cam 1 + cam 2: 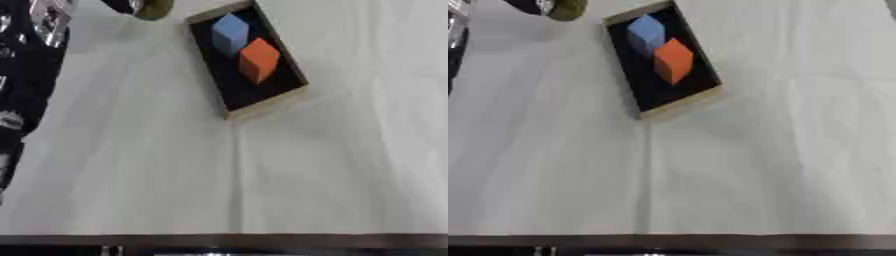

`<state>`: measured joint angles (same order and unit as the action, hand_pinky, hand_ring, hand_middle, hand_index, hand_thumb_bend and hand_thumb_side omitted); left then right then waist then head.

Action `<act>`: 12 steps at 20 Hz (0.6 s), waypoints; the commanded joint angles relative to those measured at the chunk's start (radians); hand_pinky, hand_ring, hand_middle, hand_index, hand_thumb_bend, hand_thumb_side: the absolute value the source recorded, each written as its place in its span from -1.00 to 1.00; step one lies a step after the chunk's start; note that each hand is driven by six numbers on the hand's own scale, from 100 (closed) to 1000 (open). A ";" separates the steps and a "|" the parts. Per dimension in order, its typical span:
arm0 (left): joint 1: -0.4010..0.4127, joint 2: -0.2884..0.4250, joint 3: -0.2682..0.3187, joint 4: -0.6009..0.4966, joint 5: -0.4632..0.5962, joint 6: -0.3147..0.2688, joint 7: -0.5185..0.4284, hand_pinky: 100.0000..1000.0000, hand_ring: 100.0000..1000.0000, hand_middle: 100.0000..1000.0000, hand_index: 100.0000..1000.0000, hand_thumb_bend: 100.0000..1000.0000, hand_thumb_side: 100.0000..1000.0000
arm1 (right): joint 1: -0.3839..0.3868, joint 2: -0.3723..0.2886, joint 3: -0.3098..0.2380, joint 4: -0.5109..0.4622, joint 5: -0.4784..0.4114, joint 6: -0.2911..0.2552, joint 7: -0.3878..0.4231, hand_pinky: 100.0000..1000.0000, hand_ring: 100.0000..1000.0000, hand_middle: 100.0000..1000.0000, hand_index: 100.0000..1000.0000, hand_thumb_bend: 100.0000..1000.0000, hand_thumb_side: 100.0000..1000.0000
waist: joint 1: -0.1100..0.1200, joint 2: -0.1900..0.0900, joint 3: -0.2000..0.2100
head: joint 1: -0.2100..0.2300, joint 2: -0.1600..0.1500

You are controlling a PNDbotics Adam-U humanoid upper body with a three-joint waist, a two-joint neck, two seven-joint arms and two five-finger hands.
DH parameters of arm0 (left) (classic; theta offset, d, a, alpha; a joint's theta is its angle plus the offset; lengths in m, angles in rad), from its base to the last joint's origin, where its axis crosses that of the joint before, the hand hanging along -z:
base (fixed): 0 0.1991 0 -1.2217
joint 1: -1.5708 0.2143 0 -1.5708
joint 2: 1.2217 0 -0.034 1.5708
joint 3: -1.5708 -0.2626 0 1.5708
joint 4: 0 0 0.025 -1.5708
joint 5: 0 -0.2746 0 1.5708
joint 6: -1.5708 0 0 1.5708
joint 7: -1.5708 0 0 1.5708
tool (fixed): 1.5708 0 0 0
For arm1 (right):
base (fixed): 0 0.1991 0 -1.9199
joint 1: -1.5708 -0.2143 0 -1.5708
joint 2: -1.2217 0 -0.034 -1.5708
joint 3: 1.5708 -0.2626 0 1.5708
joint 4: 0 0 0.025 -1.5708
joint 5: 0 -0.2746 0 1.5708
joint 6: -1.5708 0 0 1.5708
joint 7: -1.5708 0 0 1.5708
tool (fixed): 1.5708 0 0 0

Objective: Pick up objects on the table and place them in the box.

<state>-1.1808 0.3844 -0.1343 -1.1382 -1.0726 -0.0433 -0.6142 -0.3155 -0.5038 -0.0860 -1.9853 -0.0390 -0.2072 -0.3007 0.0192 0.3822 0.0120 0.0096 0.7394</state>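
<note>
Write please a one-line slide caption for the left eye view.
Blue block and orange block lie in the box on the white table; left arm at the edge.

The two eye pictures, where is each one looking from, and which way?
Left eye view: from the head, looking down at the box holding a blue block and an orange block; the left arm shows at the left edge.
Right eye view: the same, with only a sliver of that arm.
Shared: box, blocks, white table.

Both head cameras look steeply down at the table (262, 175) from nearby, sharing the box (267, 102) at the far side.
</note>
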 commanded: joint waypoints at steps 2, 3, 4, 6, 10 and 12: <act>-0.011 0.029 -0.035 -0.081 0.023 -0.029 -0.018 0.41 0.22 0.09 0.33 -1.00 -1.00 | -0.003 -0.028 -0.011 -0.015 -0.003 0.002 0.002 0.71 0.58 0.27 0.75 -1.00 0.16 | 0.002 -0.025 0.000 | -0.009 0.009; -0.007 0.031 -0.042 -0.098 0.031 -0.033 -0.026 0.41 0.22 0.09 0.33 -1.00 -1.00 | -0.004 -0.028 -0.010 -0.015 -0.003 0.003 0.002 0.71 0.58 0.27 0.75 -1.00 0.17 | 0.003 -0.025 0.001 | -0.009 0.010; -0.004 0.031 -0.048 -0.113 0.045 -0.037 -0.034 0.41 0.21 0.09 0.33 -1.00 -1.00 | -0.005 -0.028 -0.010 -0.015 -0.003 0.003 0.002 0.71 0.58 0.27 0.75 -1.00 0.17 | 0.004 -0.026 0.001 | -0.010 0.010; 0.002 0.031 -0.060 -0.140 0.081 -0.040 -0.048 0.40 0.20 0.08 0.33 -1.00 -1.00 | -0.006 -0.029 -0.009 -0.015 -0.004 0.003 0.003 0.71 0.58 0.28 0.75 -1.00 0.17 | 0.004 -0.028 0.002 | -0.012 0.010; 0.027 0.042 -0.102 -0.188 0.170 -0.046 -0.070 0.40 0.20 0.07 0.33 -1.00 -1.00 | -0.007 -0.030 -0.010 -0.015 -0.006 0.004 0.004 0.71 0.58 0.27 0.75 -1.00 0.17 | 0.005 -0.032 0.003 | -0.016 0.014; 0.048 0.057 -0.130 -0.220 0.220 -0.049 -0.074 0.39 0.18 0.06 0.32 -1.00 -1.00 | -0.007 -0.031 -0.010 -0.015 -0.006 0.006 0.004 0.71 0.58 0.27 0.75 -1.00 0.17 | 0.006 -0.034 0.003 | -0.022 0.018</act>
<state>-1.1171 0.4066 -0.2554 -1.3209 -0.8841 -0.0898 -0.6823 -0.3158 -0.5042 -0.0860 -1.9853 -0.0414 -0.2030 -0.2974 0.0263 0.3762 0.0145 -0.0080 0.7502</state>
